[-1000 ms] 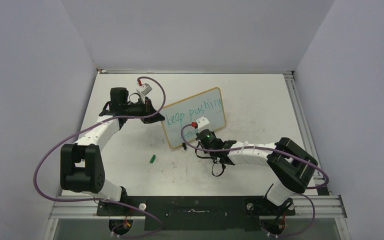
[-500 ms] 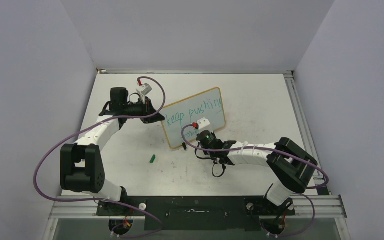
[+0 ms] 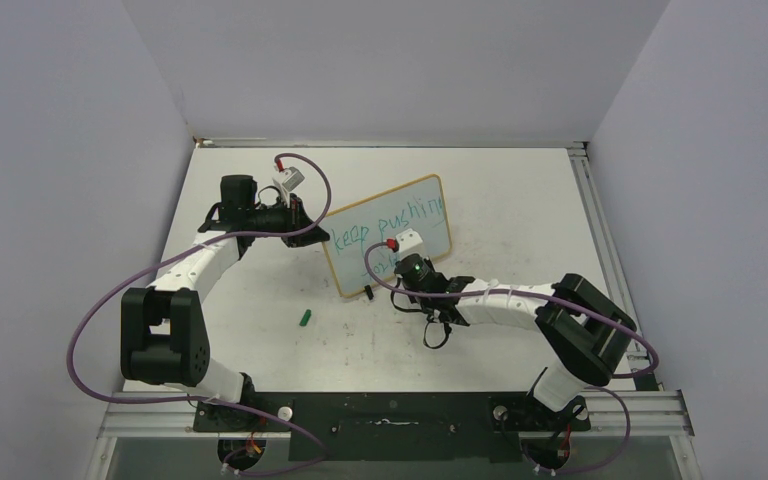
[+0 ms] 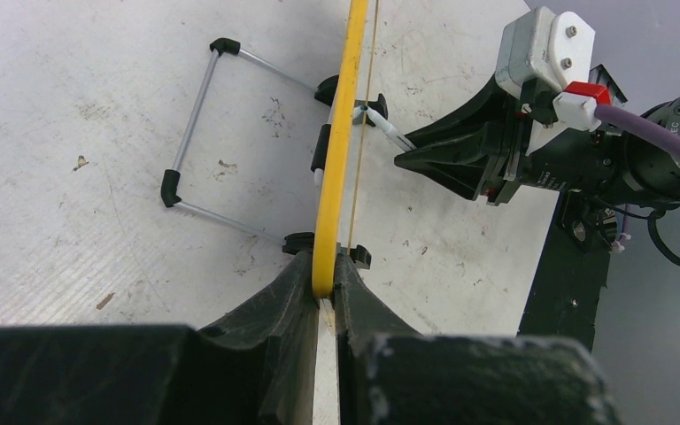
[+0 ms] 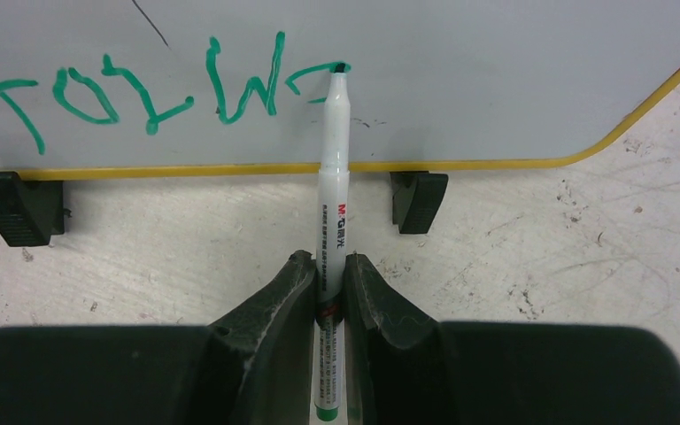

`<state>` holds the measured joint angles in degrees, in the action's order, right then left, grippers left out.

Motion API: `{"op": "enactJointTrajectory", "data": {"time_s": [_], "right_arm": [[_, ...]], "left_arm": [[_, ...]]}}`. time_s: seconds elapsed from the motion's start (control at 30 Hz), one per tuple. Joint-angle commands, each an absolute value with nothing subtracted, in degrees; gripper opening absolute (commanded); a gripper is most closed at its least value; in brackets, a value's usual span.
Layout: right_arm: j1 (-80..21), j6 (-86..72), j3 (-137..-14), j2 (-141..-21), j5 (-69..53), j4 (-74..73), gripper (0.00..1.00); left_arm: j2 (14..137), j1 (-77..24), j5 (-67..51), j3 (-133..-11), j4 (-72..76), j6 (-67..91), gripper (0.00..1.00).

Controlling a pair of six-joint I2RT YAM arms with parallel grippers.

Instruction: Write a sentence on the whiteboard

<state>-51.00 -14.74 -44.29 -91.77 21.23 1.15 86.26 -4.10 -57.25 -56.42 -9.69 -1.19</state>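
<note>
**Top:** R arm (image 3: 500, 302) has crept slightly right along the lower line of the board (image 3: 435, 238) vs 1 s ago. L arm (image 3: 205, 258) and board haven't moved, so the stroke is advancing and writing is mid-word. Board stands mid-frame, leaning back. The sentence (image 3: 410, 213) reads "keep pushing" on top; 2nd line is partly hidden by the wrist. Small green cap (image 3: 304, 318) lies on the table (image 3: 520, 200), lower left of the board, well apart.

**L wrist:** L gripper (image 4: 326, 282) is at lower centre, jaws pinching the board's thin yellow frame edge-on, prob. just steadying it. Wire stand (image 4: 197, 124) at upper left is a bare metal rod w/ black rubber ends.

**R wrist:** R gripper (image 5: 328, 274) has jaws clamped on the marker (image 5: 333, 190), a round white barrel w/ printed label. Tip touches the board at top centre, on a fresh hook after "forw". Looks like the start of "a", so I reckon ~3 letters are left. Board face is smooth and glossy w/ a rounded corner. Black wedge feet (image 5: 420, 201) sit on the scuffed matte table.
</note>
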Motion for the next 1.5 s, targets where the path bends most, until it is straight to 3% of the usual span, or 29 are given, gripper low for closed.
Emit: {"op": "enactJointTrajectory", "data": {"time_s": [0.0, 0.57, 1.47], "right_arm": [[-50.3, -13.2, -47.3, -91.7, 22.6, 2.7, 0.05], [-50.4, -16.3, -43.1, -87.6, 22.4, 2.5, 0.05], [-47.4, -10.8, -46.7, -92.5, 18.8, 4.3, 0.05]], "left_arm": [[84.1, -4.1, -56.9, -59.0, -8.9, -2.2, 0.0], [84.0, -4.1, -57.0, -58.9, -8.9, -2.1, 0.0], [84.0, -4.1, -56.9, -59.0, -8.8, -2.1, 0.0]]}}
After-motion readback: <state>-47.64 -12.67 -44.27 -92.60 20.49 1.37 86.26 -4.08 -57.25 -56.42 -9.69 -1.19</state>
